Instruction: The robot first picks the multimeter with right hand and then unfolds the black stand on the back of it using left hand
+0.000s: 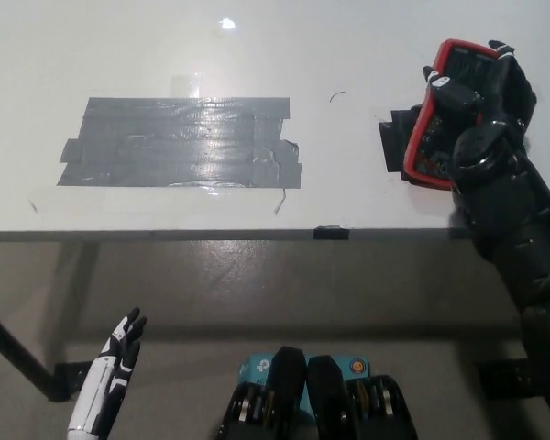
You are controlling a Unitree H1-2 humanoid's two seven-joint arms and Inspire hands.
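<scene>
Right hand: the black right hand [481, 101] gripped the multimeter [437, 117], fingers wrapped over its top and side.
Multimeter: red-edged, tilted, held in that hand over the white surface [257, 46], beside a black patch [392, 147].
Left hand: the white left hand [110, 371] hung low, well apart, fingers spread, holding nothing.
Tape: a grey tape patch [179, 142] lay far to the right hand's left.

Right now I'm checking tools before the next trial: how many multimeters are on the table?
1. The red multimeter is near the table's right edge, tilted in the black right robot hand. I see no other, though the arm could hide something behind it.
</scene>
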